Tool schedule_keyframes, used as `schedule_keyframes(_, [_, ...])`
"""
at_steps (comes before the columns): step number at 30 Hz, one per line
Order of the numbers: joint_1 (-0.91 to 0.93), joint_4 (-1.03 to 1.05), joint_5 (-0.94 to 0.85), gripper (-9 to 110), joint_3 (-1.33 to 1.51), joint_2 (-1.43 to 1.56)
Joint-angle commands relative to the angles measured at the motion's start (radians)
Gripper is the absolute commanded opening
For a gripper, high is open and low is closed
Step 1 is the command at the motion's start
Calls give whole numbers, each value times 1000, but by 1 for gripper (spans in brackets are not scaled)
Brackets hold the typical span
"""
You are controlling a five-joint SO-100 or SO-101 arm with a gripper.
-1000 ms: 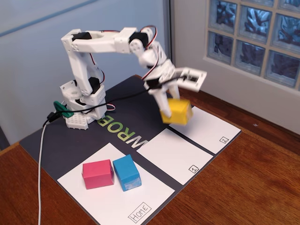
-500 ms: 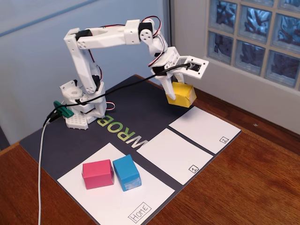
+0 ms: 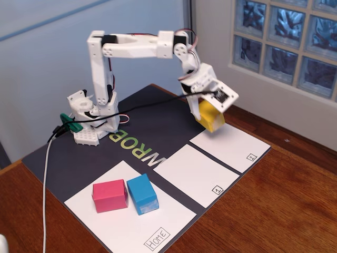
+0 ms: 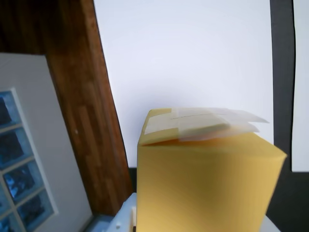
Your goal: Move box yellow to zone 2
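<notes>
My tool pinches the yellow box and holds it in the air, just above the far edge of the white sheet marked 2. In the wrist view the yellow box fills the lower frame, taped flap on top, with that white sheet spread beneath it. Nearer the camera than sheet 2 lies the sheet marked 1, then the Home sheet carrying a pink box and a blue box side by side. All sheets rest on a dark mat on the wooden bench.
</notes>
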Motion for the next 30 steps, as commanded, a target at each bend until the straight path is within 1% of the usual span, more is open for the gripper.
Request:
schedule_keyframes(1, [8, -11, 17, 0, -141, -46])
schedule_keyframes(6, [12, -21, 28, 0, -238, -140])
schedule_keyframes(15, [43, -67, 38, 0, -287, -250])
schedule_keyframes(21, [87, -123, 3, 3, -282, -279])
schedule_keyframes(30, [89, -121, -32, 9, -268, -299])
